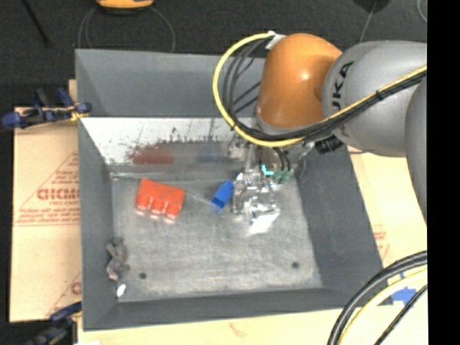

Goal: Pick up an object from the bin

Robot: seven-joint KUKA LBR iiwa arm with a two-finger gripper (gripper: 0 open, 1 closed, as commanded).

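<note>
— Blue piece, where does it lie?
— Near the middle of the bin floor, tilted, just left of my gripper. I hang low over the floor beside it, reaching in from the right. I cannot tell whether I touch it.
— Are your fingers apart or together?
— I cannot tell; my own wrist and cables crowd the view there.
— Anything under you?
— A pale thing shows at my tip, on the side away from the blue piece. What it is I cannot make out.
— And the rest?
— An orange block lies well to the left of the blue piece, apart from it. A small grey lump sits in the view's lower left corner of the floor, with a white speck just below it by the wall.
</note>
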